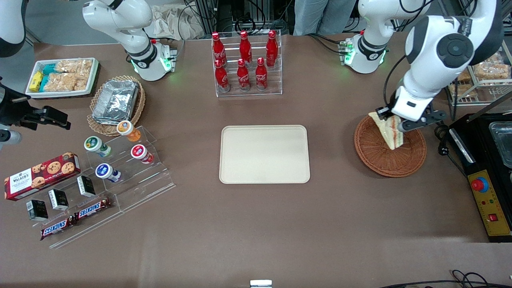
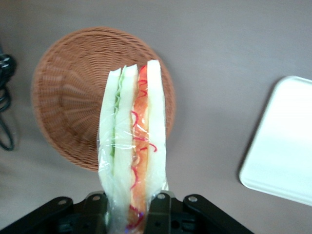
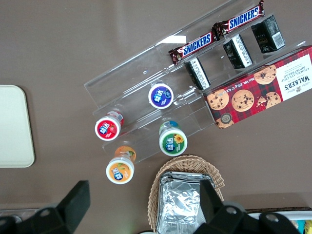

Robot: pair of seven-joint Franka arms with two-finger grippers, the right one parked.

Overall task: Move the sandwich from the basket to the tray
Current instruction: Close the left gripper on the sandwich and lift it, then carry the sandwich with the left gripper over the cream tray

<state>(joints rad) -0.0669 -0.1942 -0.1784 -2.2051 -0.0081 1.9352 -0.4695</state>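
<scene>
1. Nearest the front camera, toward the parked arm's end of the table, we see two Snickers bars (image 1: 76,219) on the lowest step of a clear acrylic riser (image 1: 120,188), with three small black boxes (image 1: 59,199) one step up.
2. A Walker's cookie box (image 1: 41,175) lies beside those boxes, close to the table's end edge.
3. Four small yogurt cups (image 1: 118,151) sit tilted on the riser's upper steps.
4. The cream tray (image 1: 264,154) lies flat near the table's middle, nothing on it.
5. The reddish-brown wicker basket (image 1: 390,154) sits toward the working arm's end, well apart from the tray.
6. We see the sandwich (image 1: 389,131) lifted above the basket, its plastic wrap visible in the wrist view, filling edge showing orange-red and green.
7. The gripper (image 1: 394,120) hangs over the basket's farther part, fingers (image 2: 159,210) clamped narrow on the sandwich's end.
8. A black appliance (image 1: 486,176) with a red button lies at the working arm's end edge.
9. Farther off, a tan basket with foil containers (image 1: 116,101) sits by a white tray of wrapped snacks (image 1: 63,77).
10. Farthest, a clear rack of red Coca-Cola bottles (image 1: 245,62) stands near the table's back edge.
</scene>
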